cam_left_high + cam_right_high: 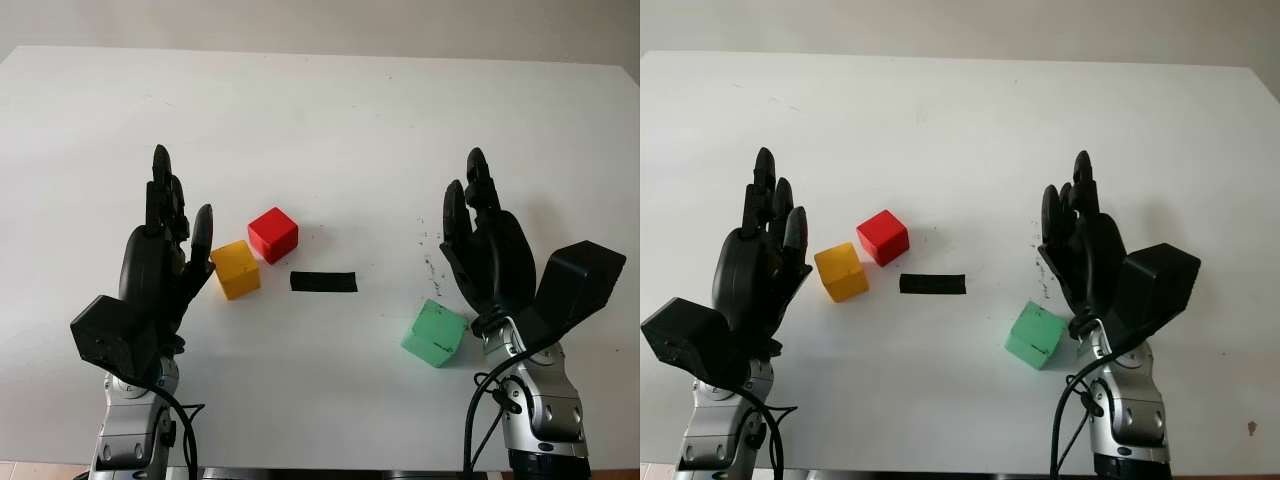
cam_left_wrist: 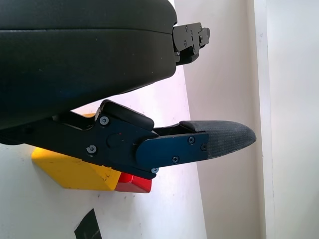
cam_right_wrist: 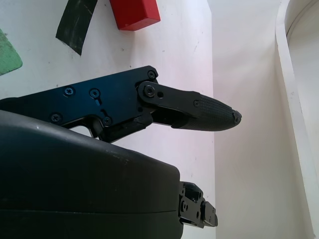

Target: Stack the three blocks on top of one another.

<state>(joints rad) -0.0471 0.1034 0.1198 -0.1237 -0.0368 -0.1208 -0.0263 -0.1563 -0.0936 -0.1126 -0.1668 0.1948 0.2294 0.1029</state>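
Three blocks lie apart on the white table (image 1: 320, 110). A red block (image 1: 273, 235) sits left of centre, with a yellow block (image 1: 235, 269) just to its front left, close beside it. A green block (image 1: 435, 333) lies at the front right. My left hand (image 1: 170, 235) is open and raised just left of the yellow block, holding nothing. My right hand (image 1: 480, 235) is open and raised beside the green block, to its right and slightly behind it. The left wrist view shows the yellow block (image 2: 70, 172) and the red block (image 2: 133, 183) under the hand's fingers (image 2: 219, 139).
A strip of black tape (image 1: 323, 282) lies flat on the table between the red and green blocks. Small dark specks (image 1: 430, 250) mark the surface left of my right hand. The table's far edge meets a pale wall.
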